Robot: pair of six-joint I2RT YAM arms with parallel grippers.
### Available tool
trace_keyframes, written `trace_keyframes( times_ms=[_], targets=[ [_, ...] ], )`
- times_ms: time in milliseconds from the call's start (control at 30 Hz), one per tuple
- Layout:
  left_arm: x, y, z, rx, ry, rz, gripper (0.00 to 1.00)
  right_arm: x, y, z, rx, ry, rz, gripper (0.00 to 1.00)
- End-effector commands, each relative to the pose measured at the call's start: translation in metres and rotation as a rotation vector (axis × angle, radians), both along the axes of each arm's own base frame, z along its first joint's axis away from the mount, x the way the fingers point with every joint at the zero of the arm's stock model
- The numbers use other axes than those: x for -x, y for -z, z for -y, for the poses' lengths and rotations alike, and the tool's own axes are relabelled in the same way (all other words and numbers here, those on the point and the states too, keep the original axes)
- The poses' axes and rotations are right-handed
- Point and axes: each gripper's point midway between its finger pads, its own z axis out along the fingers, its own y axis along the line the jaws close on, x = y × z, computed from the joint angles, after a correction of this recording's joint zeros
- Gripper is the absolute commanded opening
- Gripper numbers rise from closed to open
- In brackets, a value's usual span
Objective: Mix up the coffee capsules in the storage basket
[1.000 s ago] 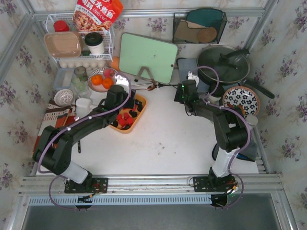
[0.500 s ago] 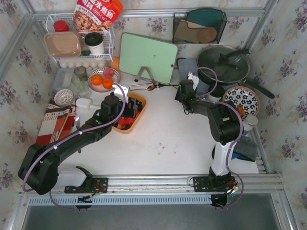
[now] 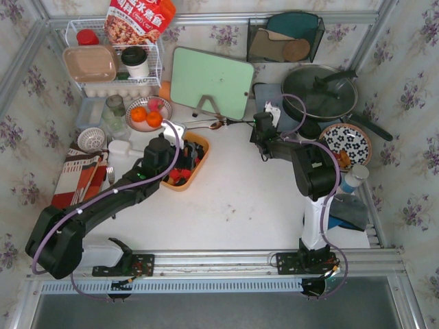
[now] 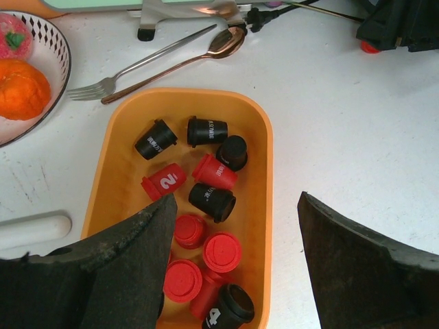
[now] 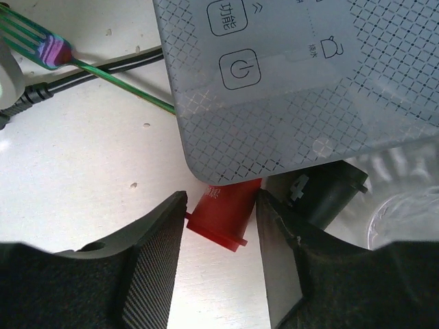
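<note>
The orange storage basket [image 4: 265, 171] lies on the white table and holds several red [image 4: 222, 251] and black [image 4: 212, 199] coffee capsules, mixed together. My left gripper [image 4: 236, 199] is open and empty, hovering over the basket's near end [image 3: 201, 145]. My right gripper [image 5: 219, 205] is down at the table by the grey cooker panel [image 5: 288, 89]. Its jaws stand open on either side of a red capsule [image 5: 223, 209] that lies half under the panel's corner. A black capsule [image 5: 329, 195] lies just right of it. In the top view the right gripper [image 3: 263, 125] is by the cooker.
A spoon and fork [image 4: 178, 58] lie just beyond the basket. A plate of oranges [image 3: 145, 113], a green cutting board [image 3: 211, 82], a pan [image 3: 321, 92], a patterned bowl [image 3: 345, 144] and a white wire rack [image 3: 113, 62] ring the work area. A fork [image 5: 41, 44] and cables lie left of the panel.
My left arm has pulled back and sits over the basket. My right gripper has moved down beside the cooker.
</note>
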Motion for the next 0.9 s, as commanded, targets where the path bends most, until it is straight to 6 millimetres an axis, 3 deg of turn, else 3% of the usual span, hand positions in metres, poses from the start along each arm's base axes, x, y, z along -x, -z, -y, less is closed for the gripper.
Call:
trace_keyframes(
  times_ms=[0,233,467,633,867],
  targets=[
    [-0.003,-0.004,0.005,0.018,0.012,0.015,0.74,-0.005,-0.005,0.000,0.021,-0.017,0.015,0.49],
    [-0.003,-0.002,0.007,0.024,0.018,0.005,0.74,0.004,-0.008,-0.005,0.025,-0.068,-0.011,0.44],
    [0.002,-0.010,0.022,0.046,0.125,0.062,0.74,0.026,-0.043,-0.029,0.014,-0.202,0.049,0.43],
    [0.013,-0.019,0.046,0.071,0.311,0.197,0.74,0.058,-0.075,-0.055,-0.084,-0.325,0.105,0.42],
    [0.036,-0.030,0.083,0.067,0.621,0.365,0.76,0.128,-0.122,-0.095,-0.230,-0.538,0.237,0.41]
  ],
)
